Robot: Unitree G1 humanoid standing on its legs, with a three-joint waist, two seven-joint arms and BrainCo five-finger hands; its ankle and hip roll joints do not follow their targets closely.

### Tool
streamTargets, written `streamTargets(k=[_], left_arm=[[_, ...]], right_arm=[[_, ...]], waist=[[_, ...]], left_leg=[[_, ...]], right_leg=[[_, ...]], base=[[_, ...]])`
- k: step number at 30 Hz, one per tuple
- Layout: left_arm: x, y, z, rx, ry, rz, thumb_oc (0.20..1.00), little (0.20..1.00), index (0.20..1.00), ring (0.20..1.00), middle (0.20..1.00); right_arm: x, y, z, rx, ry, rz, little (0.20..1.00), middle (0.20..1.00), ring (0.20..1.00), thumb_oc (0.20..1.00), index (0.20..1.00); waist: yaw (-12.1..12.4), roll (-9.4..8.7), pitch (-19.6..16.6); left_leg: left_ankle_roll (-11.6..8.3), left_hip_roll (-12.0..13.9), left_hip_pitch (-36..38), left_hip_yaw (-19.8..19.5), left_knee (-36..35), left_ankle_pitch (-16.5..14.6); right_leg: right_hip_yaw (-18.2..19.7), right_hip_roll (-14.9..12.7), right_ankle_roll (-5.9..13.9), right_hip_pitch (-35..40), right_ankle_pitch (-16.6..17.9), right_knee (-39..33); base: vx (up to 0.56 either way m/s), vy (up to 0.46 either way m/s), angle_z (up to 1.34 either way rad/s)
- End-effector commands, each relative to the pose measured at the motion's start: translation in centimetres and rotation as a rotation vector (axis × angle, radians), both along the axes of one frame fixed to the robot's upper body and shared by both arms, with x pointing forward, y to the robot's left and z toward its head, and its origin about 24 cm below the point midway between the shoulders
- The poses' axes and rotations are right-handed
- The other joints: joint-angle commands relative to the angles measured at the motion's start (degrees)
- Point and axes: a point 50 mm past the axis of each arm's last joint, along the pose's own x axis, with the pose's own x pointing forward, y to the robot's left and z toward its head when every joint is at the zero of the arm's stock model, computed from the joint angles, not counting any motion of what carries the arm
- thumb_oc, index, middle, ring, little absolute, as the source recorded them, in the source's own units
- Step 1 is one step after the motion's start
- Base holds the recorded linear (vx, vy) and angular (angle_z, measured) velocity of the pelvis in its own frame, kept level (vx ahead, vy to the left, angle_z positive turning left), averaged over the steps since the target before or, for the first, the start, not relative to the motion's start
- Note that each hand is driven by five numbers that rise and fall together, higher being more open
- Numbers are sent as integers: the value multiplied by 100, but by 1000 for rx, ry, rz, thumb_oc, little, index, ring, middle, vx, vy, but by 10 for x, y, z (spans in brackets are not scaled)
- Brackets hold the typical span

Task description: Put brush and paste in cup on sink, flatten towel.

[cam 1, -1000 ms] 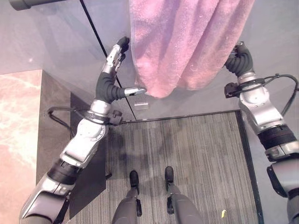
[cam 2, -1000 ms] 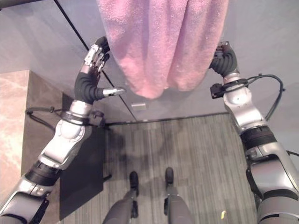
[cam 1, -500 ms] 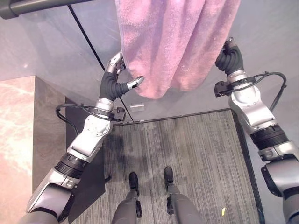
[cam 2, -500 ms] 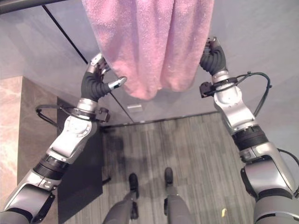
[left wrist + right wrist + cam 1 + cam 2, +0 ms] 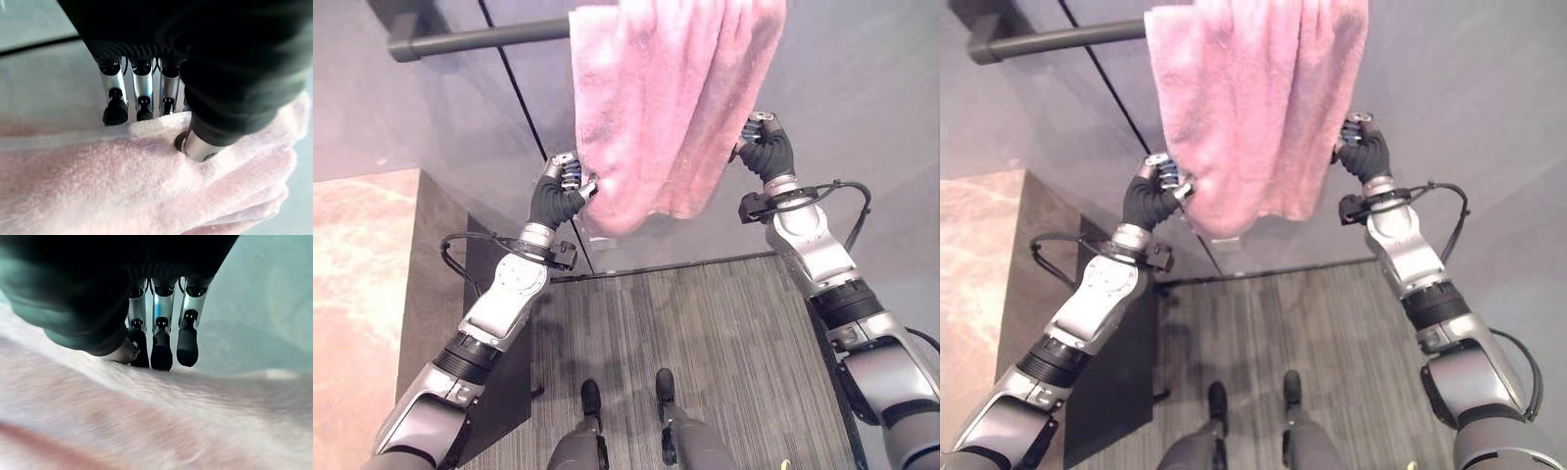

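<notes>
Towel [image 5: 666,108], pink and thick, hangs draped over a dark rail [image 5: 475,39] that runs across the grey wall [image 5: 862,88], with its long axis running straight down from the rail. It is bunched into vertical folds rather than spread, so it covers a short stretch of the rail near the rail's right end as seen. Its bottom edge is uneven, lower at the left corner and higher toward the right.

The left hand [image 5: 563,186] is at the towel's lower left edge. In its wrist view the thumb [image 5: 195,144] presses into the front of the cloth while the fingertips [image 5: 115,111] lie behind the edge, so it pinches the towel's side hem. The right hand [image 5: 762,147] is at the towel's right edge, a little higher than the left. In its wrist view the fingertips [image 5: 187,348] curl down onto the cloth edge with the thumb close beside them, not pinching the towel.

To the left of the towel the rail is bare up to its end cap, leaving room along it. A dark seam [image 5: 533,137] runs down the wall just behind the left hand. A marbled counter [image 5: 357,294] lies well to the left and below, apart from the towel. Striped grey floor [image 5: 705,323] lies beneath.
</notes>
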Motion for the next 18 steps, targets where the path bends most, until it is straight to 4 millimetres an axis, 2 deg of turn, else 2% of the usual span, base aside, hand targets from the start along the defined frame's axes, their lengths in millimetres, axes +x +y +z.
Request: streamTargets(k=[1,5,6,8,12,13,14,15,16,17,18], left_arm=[[0,5,21,-13,-106,23,200,200,200,200,200],[-11,13,47,-84,-250,71,200,200,200,200,200],[-20,15,51,-137,-292,73,200,200,200,200,200],[-28,14,49,-182,-307,56,200,200,200,200,200],[-32,17,35,-153,-262,64,200,200,200,200,200],[-30,18,24,-135,-213,70,200,200,200,200,200],[-29,19,18,-129,-183,77,200,200,200,200,200],[-29,19,17,-129,-183,77,200,200,200,200,200],[-25,20,6,-114,-128,85,200,200,200,200,200],[-24,20,2,-113,-108,87,200,200,200,200,200],[-22,19,-5,-115,-75,86,200,200,200,200,200]], right_arm=[[-3,0,19,102,-75,23,200,200,200,200,200],[-18,17,41,109,-186,119,200,200,200,200,200],[-27,23,47,109,-236,160,200,200,200,200,200],[-33,28,46,117,-258,196,200,200,200,200,200],[-32,27,32,81,-217,181,200,200,200,200,200],[-27,24,18,76,-155,161,470,470,470,470,470],[-24,23,12,73,-122,151,576,576,576,576,576],[-24,23,12,73,-122,151,605,605,605,605,605],[-18,20,-2,68,-55,121,655,655,655,655,655],[-15,20,-8,82,-27,110,718,718,718,718,718],[-11,19,-15,108,8,96,740,740,740,740,740]], waist=[[187,-284,-783],[217,-344,-918],[211,-373,-964],[209,-401,-988],[218,-426,-1017],[235,-438,-1012],[239,-442,-1014],[238,-442,-1017],[257,-441,-991],[263,-441,-978],[272,-439,-954]], left_leg=[[-393,249,22,-27,-2,245],[-405,263,105,-57,-2,229],[-402,260,130,-68,-2,214],[-389,250,151,-79,-2,201],[-368,227,159,-79,-2,186],[-353,217,135,-90,-2,186],[-348,211,117,-91,-2,190],[-348,211,114,-91,-2,190],[-336,206,73,-105,-2,207],[-335,207,46,-106,-2,215],[-332,206,-2,-107,-2,228]], right_leg=[[-27,-301,390,259,-203,102],[-111,-305,375,389,-273,152],[-139,-315,380,436,-295,163],[-156,-323,384,472,-300,162],[-165,-339,392,491,-282,141],[-159,-343,394,482,-261,120],[-157,-344,396,467,-245,107],[-157,-344,396,465,-244,107],[-147,-352,393,437,-213,86],[-147,-354,393,413,-194,71],[-141,-357,397,369,-151,42]], base=[[-4,-5,11],[13,4,12],[20,11,3],[20,15,3],[-2,10,4],[-24,19,5],[-22,12,5],[-30,12,2],[-32,9,3],[-61,12,3],[-67,10,1]])
